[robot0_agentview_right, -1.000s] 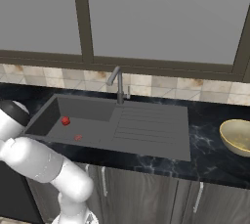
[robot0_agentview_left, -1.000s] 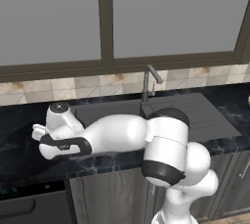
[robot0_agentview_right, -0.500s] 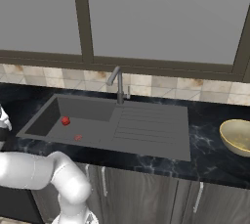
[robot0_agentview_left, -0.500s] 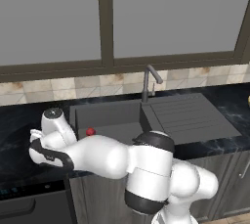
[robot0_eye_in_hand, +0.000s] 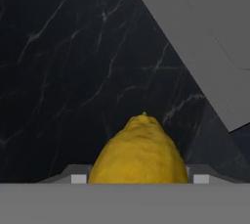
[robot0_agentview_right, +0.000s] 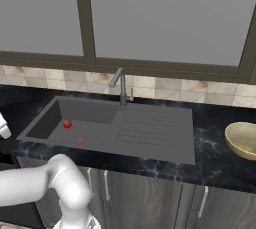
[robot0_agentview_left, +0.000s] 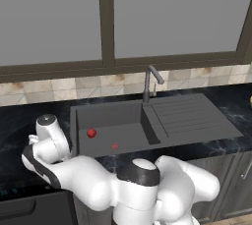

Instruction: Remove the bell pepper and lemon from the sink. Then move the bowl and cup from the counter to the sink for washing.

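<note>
Gripper [robot0_eye_in_hand: 138,178] jaws sit either side of the lemon [robot0_eye_in_hand: 139,152] in the hand view, clamped on it, with the black counter [robot0_eye_in_hand: 58,71] below and a grey corner of the sink [robot0_eye_in_hand: 205,37] at the upper right. From the left base view the hand itself is hidden behind the wrist and forearm, which reach out over the counter [robot0_agentview_left: 19,121] to the left of the sink [robot0_agentview_left: 197,121], so the lemon cannot be seen there. That view does show the bell pepper [robot0_agentview_left: 91,132] lying on the basin floor near the left wall, apart from the reddish drain spot [robot0_agentview_left: 114,146], with the faucet [robot0_agentview_left: 150,79] rising behind the basin. The right base view adds the bowl [robot0_agentview_right: 242,140] on the counter, well to the right of the drainboard [robot0_agentview_right: 150,128], and the bell pepper [robot0_agentview_right: 67,123] again in the basin.
</note>
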You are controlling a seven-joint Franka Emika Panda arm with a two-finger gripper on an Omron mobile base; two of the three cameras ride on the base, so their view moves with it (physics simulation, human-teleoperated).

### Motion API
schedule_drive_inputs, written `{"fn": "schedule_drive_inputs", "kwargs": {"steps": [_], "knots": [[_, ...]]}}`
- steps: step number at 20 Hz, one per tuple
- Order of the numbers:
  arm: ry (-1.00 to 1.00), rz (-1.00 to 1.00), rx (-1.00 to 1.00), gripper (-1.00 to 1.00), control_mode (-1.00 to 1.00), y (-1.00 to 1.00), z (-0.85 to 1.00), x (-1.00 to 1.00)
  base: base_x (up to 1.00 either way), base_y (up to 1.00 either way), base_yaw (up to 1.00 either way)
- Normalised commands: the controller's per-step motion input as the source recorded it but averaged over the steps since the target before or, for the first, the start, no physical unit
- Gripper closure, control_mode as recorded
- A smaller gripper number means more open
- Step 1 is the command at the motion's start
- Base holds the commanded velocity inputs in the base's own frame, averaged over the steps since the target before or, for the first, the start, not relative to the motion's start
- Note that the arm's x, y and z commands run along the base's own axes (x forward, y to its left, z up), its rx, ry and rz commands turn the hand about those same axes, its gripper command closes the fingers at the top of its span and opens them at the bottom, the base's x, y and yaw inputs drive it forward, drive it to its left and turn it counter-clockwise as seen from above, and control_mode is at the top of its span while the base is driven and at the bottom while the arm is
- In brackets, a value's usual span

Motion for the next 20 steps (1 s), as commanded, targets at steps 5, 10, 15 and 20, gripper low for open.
{"fn": "schedule_drive_inputs", "kwargs": {"steps": [5,10,15,20], "knots": [[0.01,-0.04,-0.05,-1.0,-1.0,0.02,-0.25,0.02,0.0,0.0,0.0],[0.02,-0.03,-0.05,-1.0,-1.0,0.0,-0.29,0.02,0.0,0.0,0.0],[0.02,-0.03,-0.04,-1.0,-1.0,0.0,-0.26,0.05,0.0,0.0,0.0],[0.0,-0.02,-0.01,-1.0,-1.0,0.0,-0.13,0.0,0.0,0.0,0.0]]}}
